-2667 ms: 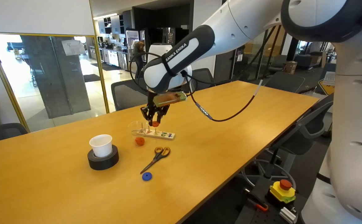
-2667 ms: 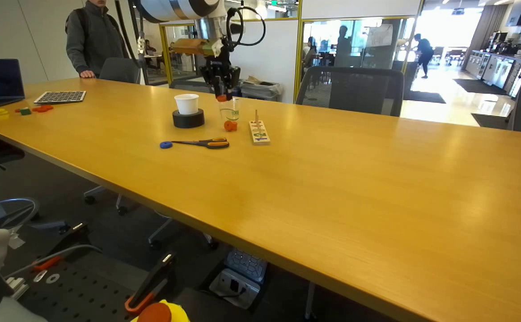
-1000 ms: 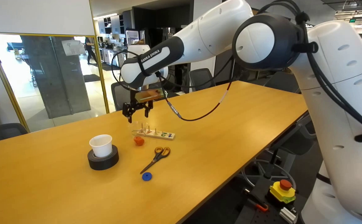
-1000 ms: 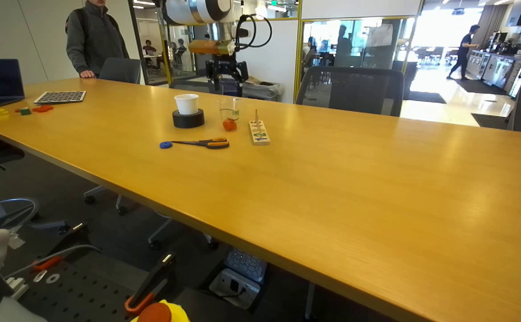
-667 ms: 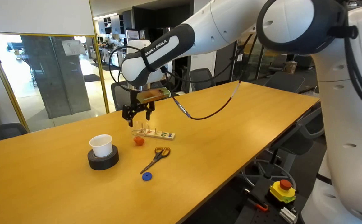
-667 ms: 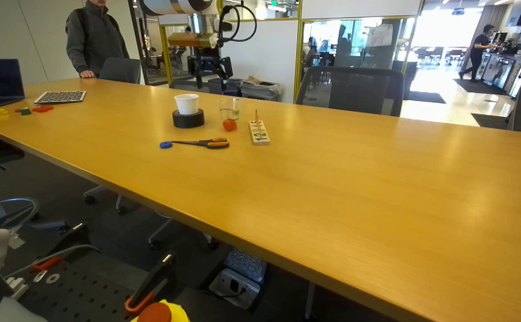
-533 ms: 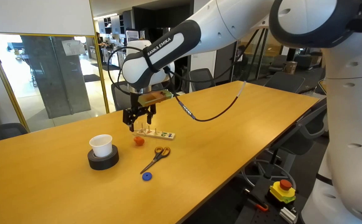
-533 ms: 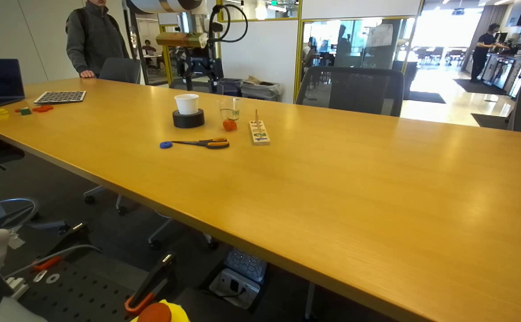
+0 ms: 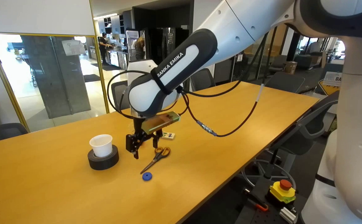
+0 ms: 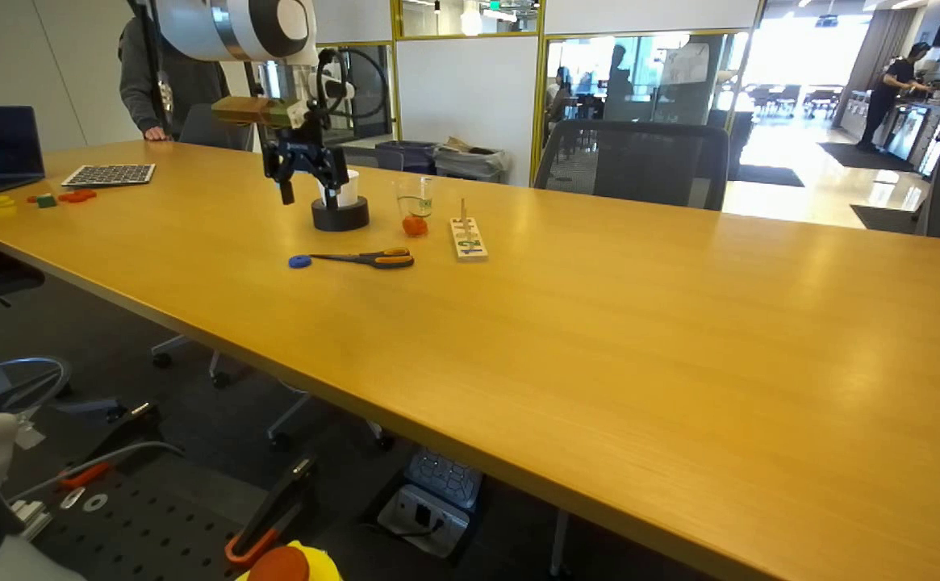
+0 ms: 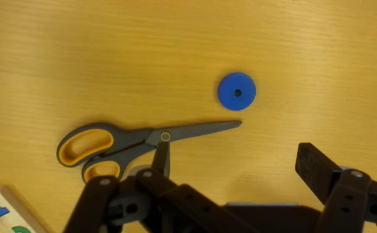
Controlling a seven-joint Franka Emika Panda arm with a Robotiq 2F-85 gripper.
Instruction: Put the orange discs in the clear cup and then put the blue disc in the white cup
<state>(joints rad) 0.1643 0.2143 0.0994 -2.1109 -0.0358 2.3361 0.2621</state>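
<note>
The gripper [image 9: 145,152] hangs over the worktop [image 10: 615,363] with its 2 fingers [image 11: 316,173] spread, while the blue disc [image 11: 237,91] lies nearer the robot-side edge than the white cup [image 9: 101,145] and the clear cup [image 10: 415,198], low in which orange discs [image 10: 415,226] show.

The blue disc [image 11: 235,83] is laid flat, right of centre in the wrist view. Orange discs [image 10: 415,226] are bunched in the clear cup [image 10: 414,192]; the white cup [image 9: 101,145] is stood upright at left in both exterior views.
</note>
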